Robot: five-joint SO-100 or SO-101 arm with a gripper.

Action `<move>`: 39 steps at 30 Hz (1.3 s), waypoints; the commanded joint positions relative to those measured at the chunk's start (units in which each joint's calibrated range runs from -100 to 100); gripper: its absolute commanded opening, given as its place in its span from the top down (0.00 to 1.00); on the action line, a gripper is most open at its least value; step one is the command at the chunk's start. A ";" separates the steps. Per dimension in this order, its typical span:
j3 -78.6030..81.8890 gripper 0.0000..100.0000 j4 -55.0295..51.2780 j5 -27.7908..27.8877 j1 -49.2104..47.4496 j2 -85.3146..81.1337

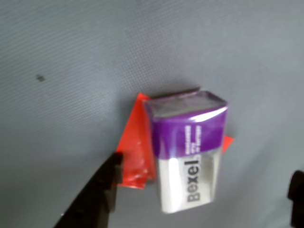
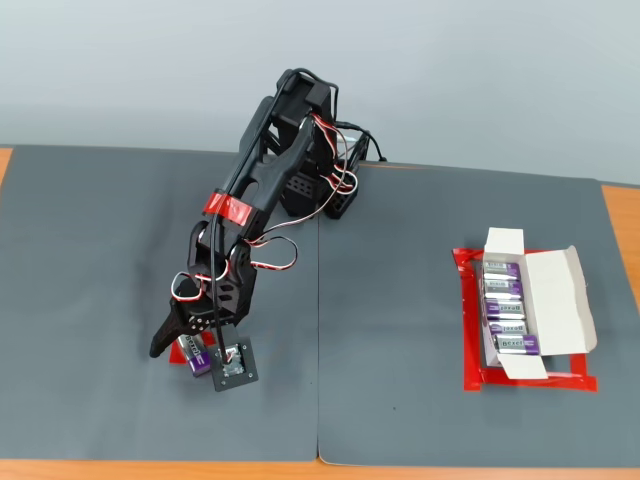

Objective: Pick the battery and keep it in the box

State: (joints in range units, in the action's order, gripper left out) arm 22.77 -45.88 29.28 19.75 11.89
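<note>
The small silver-grey block battery with a purple end (image 1: 187,156) lies on a flat red tape patch (image 1: 135,152) on the grey mat (image 1: 71,71), between the two black fingers of the gripper (image 1: 202,199), which are spread wide and do not touch it. In the wrist view its long axis runs nearly up and down, purple end up. In the fixed view the black arm (image 2: 260,190) bends down over it at the left. Well apart to the right, the white cardboard box (image 2: 545,305) holds several similar batteries (image 2: 508,315), inside a red tape outline (image 2: 470,330).
</note>
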 commanded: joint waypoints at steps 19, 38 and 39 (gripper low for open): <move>-1.19 0.72 0.74 -0.03 -0.24 1.54; -1.10 0.80 0.13 0.02 -0.17 1.54; -1.10 0.82 0.13 0.02 -0.24 1.54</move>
State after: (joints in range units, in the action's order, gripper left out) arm 22.59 -45.88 29.28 19.75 13.08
